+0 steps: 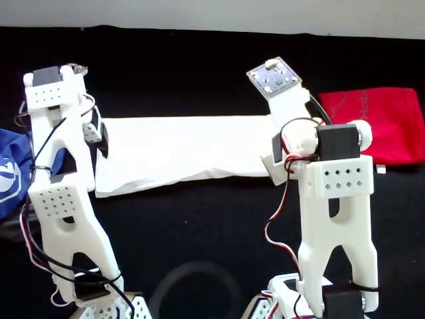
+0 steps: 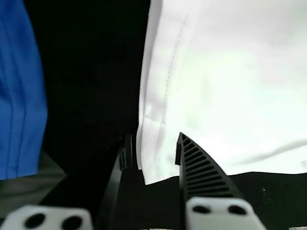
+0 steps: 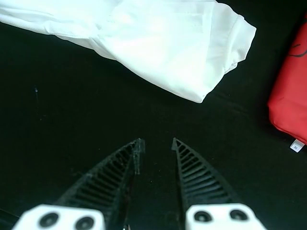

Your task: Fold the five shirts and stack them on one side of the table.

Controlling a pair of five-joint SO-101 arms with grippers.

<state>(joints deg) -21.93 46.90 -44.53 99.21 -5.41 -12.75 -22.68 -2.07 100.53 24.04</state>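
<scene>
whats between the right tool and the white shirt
Bare black tabletop, seen in the right wrist view; the right tool sits apart from the white shirt.

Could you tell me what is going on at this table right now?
Two robot arms are folding shirts. A white shirt lies as a long strip across the table. The left gripper is open with one end's corner between its jaws; the right gripper is open and empty above the table near the other end. A folded red shirt lies to the right, a blue shirt at the left edge.
</scene>
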